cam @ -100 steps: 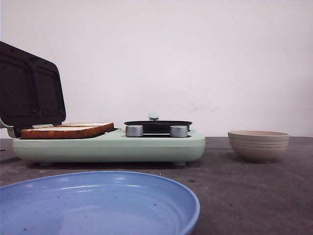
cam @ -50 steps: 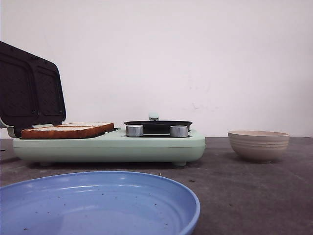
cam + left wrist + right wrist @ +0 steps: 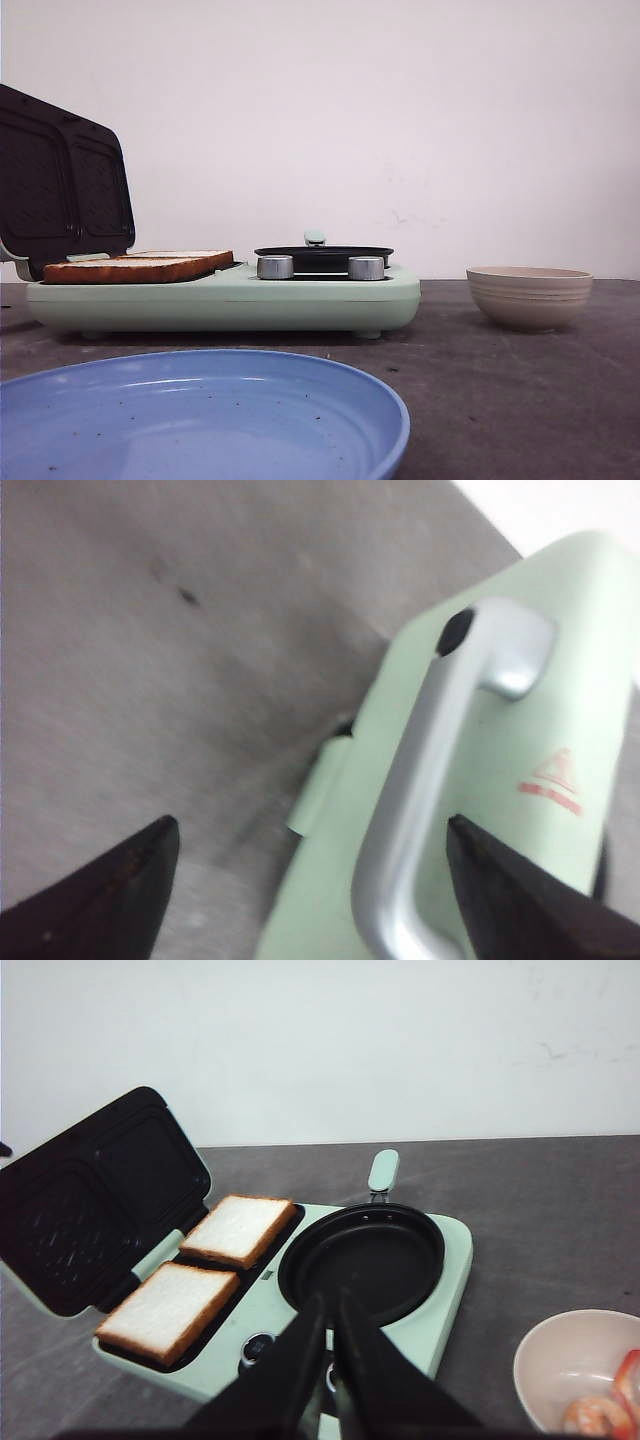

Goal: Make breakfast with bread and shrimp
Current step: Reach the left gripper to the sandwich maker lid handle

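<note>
A mint-green breakfast maker (image 3: 225,298) sits on a dark grey bench (image 3: 500,380), its black ridged lid (image 3: 60,190) standing open on the left side. Two slices of bread (image 3: 205,1270) lie side by side on the open grill plate, pale faces up, crusts golden brown. In the front view they show only edge-on as a brown band (image 3: 138,267). Beside them, on the right half of the same appliance, rests a round black pan (image 3: 362,1260) with a small green handle pointing away from me. Two silver knobs (image 3: 274,267) face forward below the pan.

To the right of the appliance, well apart from it, stands a beige ribbed bowl (image 3: 529,297). Seen from my right wrist, orange-pink shrimp (image 3: 600,1410) lie inside this bowl (image 3: 560,1360). A wide blue plate (image 3: 200,420) sits nearest the front camera.

My right claw (image 3: 330,1360) hangs above the near edge of the pan, its two dark fingers pressed narrowly together, holding nothing. My left claw (image 3: 310,900) is spread wide, one finger on either side of the silver handle (image 3: 420,800) on the green lid's outer face, not touching it.
</note>
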`<state>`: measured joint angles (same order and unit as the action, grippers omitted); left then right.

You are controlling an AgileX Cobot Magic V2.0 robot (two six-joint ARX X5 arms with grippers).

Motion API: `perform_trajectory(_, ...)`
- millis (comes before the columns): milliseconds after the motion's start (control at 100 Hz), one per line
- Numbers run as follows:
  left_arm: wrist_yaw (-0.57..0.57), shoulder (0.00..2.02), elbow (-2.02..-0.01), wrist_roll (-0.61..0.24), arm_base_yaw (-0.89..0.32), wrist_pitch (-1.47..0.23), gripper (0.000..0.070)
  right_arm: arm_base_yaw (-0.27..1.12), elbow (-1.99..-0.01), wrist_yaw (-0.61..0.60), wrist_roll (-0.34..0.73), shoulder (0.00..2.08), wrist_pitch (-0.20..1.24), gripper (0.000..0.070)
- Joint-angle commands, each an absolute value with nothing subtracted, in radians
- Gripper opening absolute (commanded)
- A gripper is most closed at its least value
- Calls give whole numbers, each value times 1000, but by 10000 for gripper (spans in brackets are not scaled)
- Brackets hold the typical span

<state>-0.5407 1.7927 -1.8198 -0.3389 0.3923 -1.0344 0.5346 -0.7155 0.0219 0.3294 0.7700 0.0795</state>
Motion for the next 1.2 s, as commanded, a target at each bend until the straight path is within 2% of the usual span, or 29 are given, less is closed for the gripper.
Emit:
perform_trajectory(0,-554,1823,-1845,-369,394,-1038,470,540,-725,34,328,776,75,4)
perform_trajectory(370,-561,1879,-1845,-388,367,-1007,455,540,-725,72,329,779,74,4)
perform_trajectory(490,-562,1879,-1845,-403,362,-997,303,539,-725,83,329,788,73,4)
perform_trajectory(590,-561,1879,-1845,-403,354,-999,205,539,-725,83,333,797,67,4)
perform_trajectory(730,-561,1879,-1845,-401,338,-999,162,539,-725,83,334,804,59,4)
perform_trajectory(820,-561,1879,-1845,-397,325,-998,1,539,-725,83,334,804,59,4)
perform_trajectory(1190,-562,1879,-1845,-379,258,-978,0,539,-725,81,334,804,60,4)
